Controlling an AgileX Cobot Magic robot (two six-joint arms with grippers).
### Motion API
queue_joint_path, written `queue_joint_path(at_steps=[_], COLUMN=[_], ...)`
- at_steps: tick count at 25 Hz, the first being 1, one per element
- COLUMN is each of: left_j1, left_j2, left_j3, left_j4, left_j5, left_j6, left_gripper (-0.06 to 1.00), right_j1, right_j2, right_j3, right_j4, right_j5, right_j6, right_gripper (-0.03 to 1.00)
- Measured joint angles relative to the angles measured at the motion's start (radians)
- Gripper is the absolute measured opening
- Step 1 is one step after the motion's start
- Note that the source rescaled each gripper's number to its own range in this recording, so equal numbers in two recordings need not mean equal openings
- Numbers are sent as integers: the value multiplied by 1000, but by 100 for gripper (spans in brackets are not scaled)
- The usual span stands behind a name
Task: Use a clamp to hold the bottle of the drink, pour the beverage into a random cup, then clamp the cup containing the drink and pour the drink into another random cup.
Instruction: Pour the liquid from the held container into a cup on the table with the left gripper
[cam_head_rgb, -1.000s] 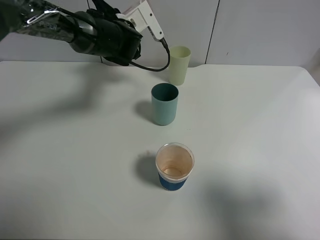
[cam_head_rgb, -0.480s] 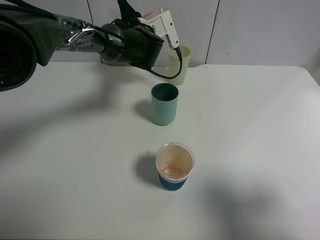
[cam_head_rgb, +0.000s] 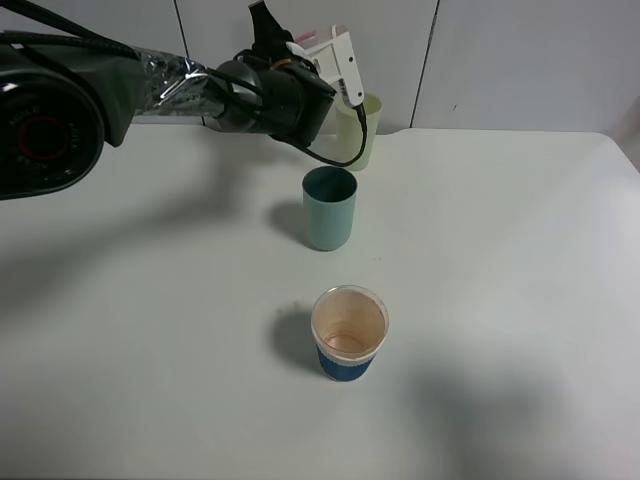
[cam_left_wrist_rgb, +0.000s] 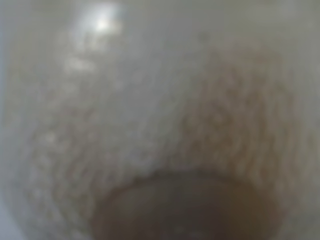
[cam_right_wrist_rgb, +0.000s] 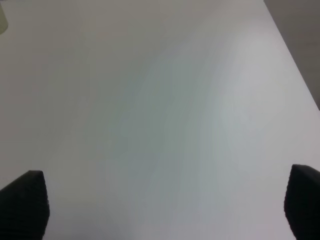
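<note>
Pale cup (cam_head_rgb: 366, 140), perhaps holding tea (cam_left_wrist_rgb: 185, 210), behind teal cup (cam_head_rgb: 329, 210).

From the high camera, the left arm (cam_head_rgb: 270, 95) covers the left gripper (cam_head_rgb: 276, 62), so its jaws cannot be read, and it hides one side of the pale yellow-green cup (cam_head_rgb: 368, 140). The left wrist view is all blur: a pale surface (cam_left_wrist_rgb: 150, 90) above a brown patch (cam_left_wrist_rgb: 185, 212). The right gripper (cam_right_wrist_rgb: 162, 205) shows only dark tips, cut off at the frame's corners, and a pale sliver (cam_right_wrist_rgb: 2, 22) is clipped beyond recognition.

Black arm (cam_head_rgb: 270, 95), silver foil (cam_head_rgb: 170, 75), white bracket (cam_head_rgb: 338, 58), cable (cam_head_rgb: 333, 162).
</note>
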Motion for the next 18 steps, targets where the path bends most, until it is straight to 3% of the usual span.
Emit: queue_joint_path(at_steps=[8, 18], left_j1=[3, 24], left_j2=[0, 16], left_j3=[0, -1], left_j4=[89, 141], left_j5=[6, 39], left_j6=[2, 3], left_gripper=[5, 5], right_j1=[0, 0], right_j2=[0, 0], right_j3=[0, 0], right_j4=[0, 0], right_j5=[0, 0], right_j6=[0, 0], right_gripper=[100, 100])
